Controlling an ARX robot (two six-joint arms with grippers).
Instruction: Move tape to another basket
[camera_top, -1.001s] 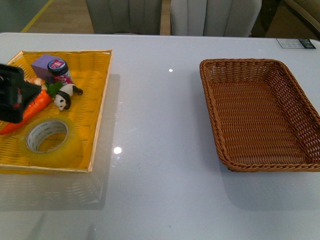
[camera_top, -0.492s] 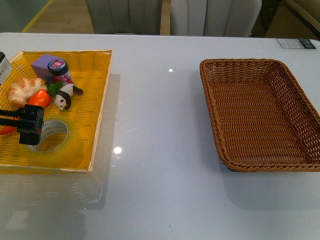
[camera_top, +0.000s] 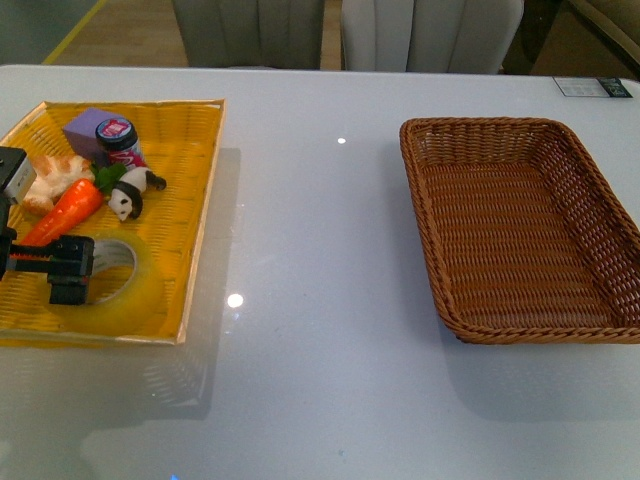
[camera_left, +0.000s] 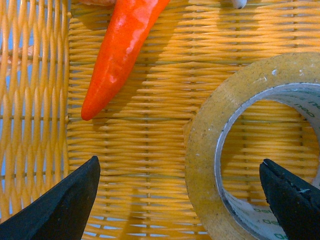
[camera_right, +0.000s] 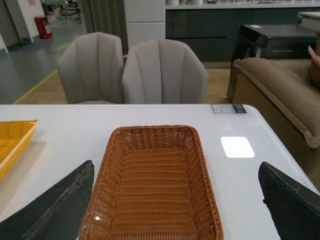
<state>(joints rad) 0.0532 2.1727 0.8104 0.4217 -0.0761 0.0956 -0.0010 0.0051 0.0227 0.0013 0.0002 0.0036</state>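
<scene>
The left gripper (camera_top: 70, 271) is closing down onto the tape (camera_top: 132, 292) in the near-left tray (camera_top: 192, 210), fingers (camera_left: 62, 205) wide apart astride its wall, gripping nothing yet.

Bare table (camera_top: 320, 350) between tray (camera_top: 204, 200) and basket (camera_top: 520, 240); carrot (camera_top: 65, 215) near tape (camera_top: 140, 290).

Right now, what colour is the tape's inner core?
The core is white with greenish print; the left wrist view shows it best.

Left pincer (camera_top: 70, 270) — black, with tapered fingers (camera_left: 60, 205).
</scene>
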